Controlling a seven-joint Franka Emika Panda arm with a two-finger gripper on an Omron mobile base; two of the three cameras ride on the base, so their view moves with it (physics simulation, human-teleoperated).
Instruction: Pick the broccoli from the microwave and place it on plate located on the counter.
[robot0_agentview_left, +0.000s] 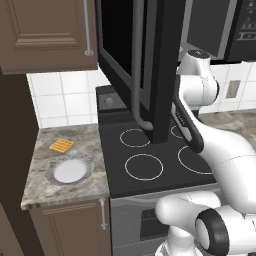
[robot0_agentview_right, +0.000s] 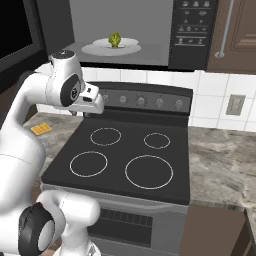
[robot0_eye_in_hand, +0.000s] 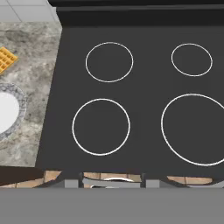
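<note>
The broccoli (robot0_agentview_right: 115, 39) is sitting on a little white dish (robot0_agentview_right: 112, 48) inside the microwave (robot0_agentview_right: 150, 30), whose door (robot0_agentview_left: 131, 60) hangs wide open above the stove (robot0_agentview_right: 125, 155). The plate (robot0_agentview_left: 69, 170) is on the tabletop (robot0_agentview_left: 45, 150) left of the stove, just beside an orange waffle square (robot0_agentview_left: 61, 145). The claw looks down over the stove, but I can't tell if its jaws are apart or together.

White square wall tiles (robot0_agentview_left: 60, 97) back my kitchen, with a grey outlet plate (robot0_agentview_right: 235, 105) set in them (right of the stove). Brown panelled wooden cabinets (robot0_agentview_left: 45, 35) hang above, each with a slim metal handle (robot0_agentview_left: 88, 30).
</note>
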